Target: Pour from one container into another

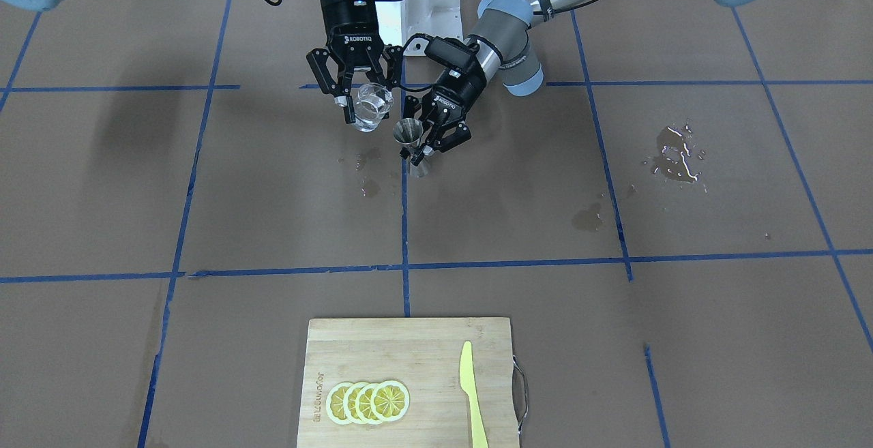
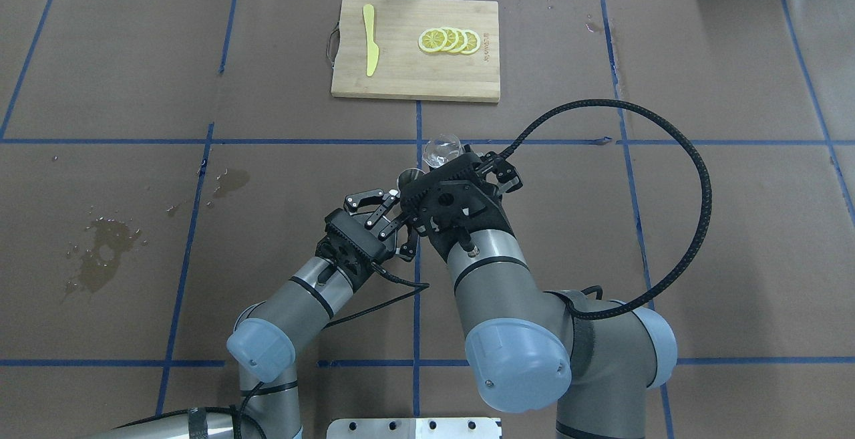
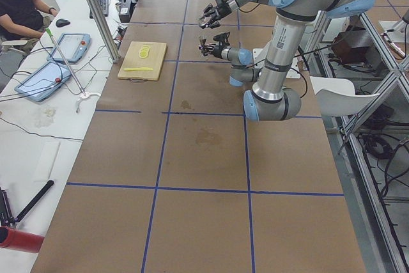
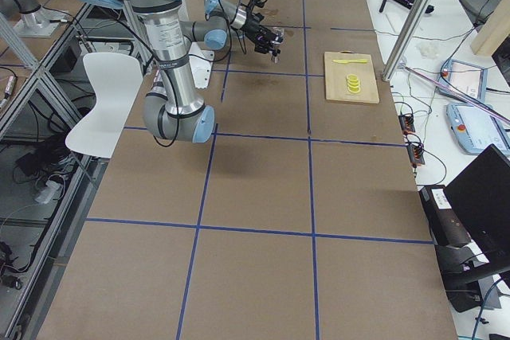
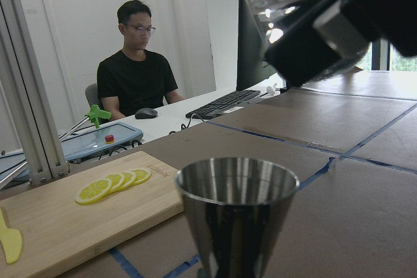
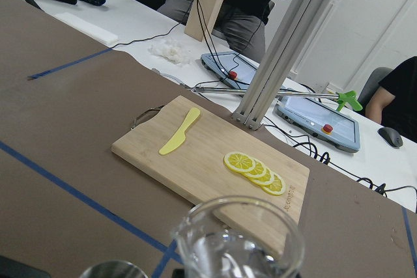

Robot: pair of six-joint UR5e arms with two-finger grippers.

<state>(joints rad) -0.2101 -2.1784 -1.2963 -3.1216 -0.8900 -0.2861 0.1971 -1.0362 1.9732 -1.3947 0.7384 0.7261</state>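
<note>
The clear glass measuring cup (image 1: 374, 103) hangs above the table, tipped slightly, with my right gripper (image 1: 367, 101) shut on it from above. Its rim also fills the bottom of the right wrist view as the cup (image 6: 238, 239). Just beside and a little lower stands the steel jigger (image 1: 408, 133), upright, with my left gripper (image 1: 417, 146) shut on its lower half. From overhead the cup (image 2: 441, 150) lies just past the jigger (image 2: 411, 176). The jigger (image 5: 238, 206) stands close in the left wrist view, the cup above it at upper right. I see no stream between them.
A wooden cutting board (image 1: 423, 339) with lemon slices (image 1: 368, 401) and a yellow knife (image 1: 470, 393) lies at the table's far edge. Wet patches (image 1: 675, 155) mark the brown paper, some right under the jigger. A person (image 5: 137, 76) sits at a desk beyond.
</note>
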